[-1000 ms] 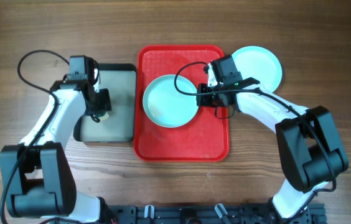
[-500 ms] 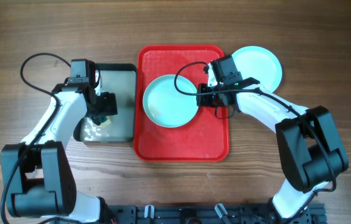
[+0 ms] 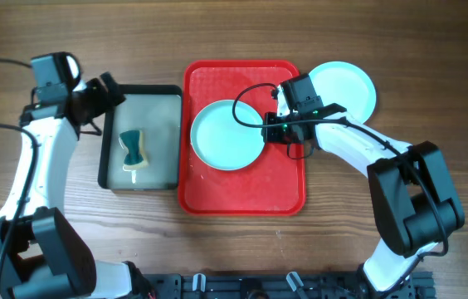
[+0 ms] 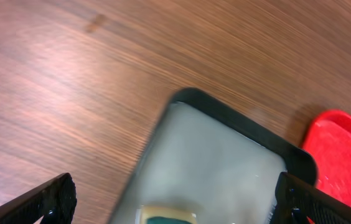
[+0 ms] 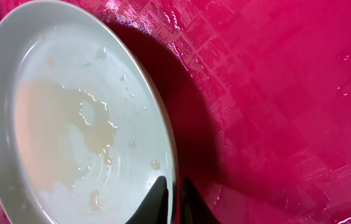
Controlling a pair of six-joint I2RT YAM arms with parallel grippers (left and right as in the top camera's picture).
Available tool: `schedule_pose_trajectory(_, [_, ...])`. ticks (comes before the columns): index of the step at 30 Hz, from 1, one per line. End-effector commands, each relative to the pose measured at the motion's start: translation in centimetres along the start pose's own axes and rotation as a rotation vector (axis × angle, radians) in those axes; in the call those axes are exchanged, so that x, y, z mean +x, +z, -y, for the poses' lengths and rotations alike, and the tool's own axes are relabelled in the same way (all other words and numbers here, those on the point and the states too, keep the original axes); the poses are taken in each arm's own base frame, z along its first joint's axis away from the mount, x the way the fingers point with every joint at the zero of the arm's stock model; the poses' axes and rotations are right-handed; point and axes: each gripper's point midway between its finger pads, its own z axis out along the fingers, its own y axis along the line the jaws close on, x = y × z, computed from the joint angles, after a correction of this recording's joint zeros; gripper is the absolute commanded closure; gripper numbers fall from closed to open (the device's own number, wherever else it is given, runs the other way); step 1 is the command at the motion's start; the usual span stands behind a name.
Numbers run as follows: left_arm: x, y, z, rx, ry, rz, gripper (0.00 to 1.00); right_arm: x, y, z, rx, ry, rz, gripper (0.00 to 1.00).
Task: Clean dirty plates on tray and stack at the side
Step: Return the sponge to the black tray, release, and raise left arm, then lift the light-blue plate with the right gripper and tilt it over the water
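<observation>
Plate [image 3: 227, 135] on tray [image 3: 242, 193], rim pinched by right claw [image 5: 174, 200]; left claw [image 4: 175, 198] apart.

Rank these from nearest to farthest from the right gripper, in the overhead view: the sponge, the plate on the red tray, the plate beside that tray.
1. Tray plate: on the red tray, rim between jaws of the right gripper.
2. Side plate: just right of the tray.
3. Sponge: far left, in the black tray.
</observation>
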Motion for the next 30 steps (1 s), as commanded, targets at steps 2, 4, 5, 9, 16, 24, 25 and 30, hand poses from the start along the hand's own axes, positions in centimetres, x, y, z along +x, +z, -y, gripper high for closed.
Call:
schedule_pose_trajectory(2, [-1.4, -0.8, -1.1, -0.001, -0.051, 0.034, 0.0, 0.3, 0.5, 0.0, -0.001, -0.015, -0.012, 0.91])
schedule_pose_trajectory(4, [-1.4, -0.8, -1.1, -0.001, -0.051, 0.034, 0.0, 0.2, 0.5, 0.0, -0.004, -0.017, -0.006, 0.84])
schedule_pose_trajectory(5, [-1.4, -0.8, -1.1, -0.001, -0.051, 0.034, 0.0, 0.1, 0.5, 0.0, -0.001, -0.018, -0.001, 0.84])
schedule_pose_trajectory(9, [-1.4, -0.8, -1.1, -0.001, -0.051, 0.034, 0.0, 0.2, 1.2, 1.0, 0.039, 0.018, -0.002, 0.82])
schedule_pose_trajectory(16, [-1.4, -0.8, -1.1, -0.001, -0.051, 0.034, 0.0, 0.2, 1.7, 1.1, 0.035, 0.041, -0.003, 0.9])
schedule_pose_trajectory(24, [-1.4, -0.8, -1.1, -0.001, -0.051, 0.034, 0.0, 0.2, 1.7, 1.0, 0.031, 0.048, -0.004, 0.96])
schedule_pose_trajectory(25, [-1.4, -0.8, -1.1, -0.001, -0.051, 0.034, 0.0, 0.2, 1.7, 1.0, 0.03, 0.047, -0.004, 0.96])
schedule_pose_trajectory(30, [-1.4, -0.8, -1.1, -0.001, -0.051, 0.034, 0.0, -0.8, 1.4, 0.0, -0.022, 0.031, 0.02, 0.96])
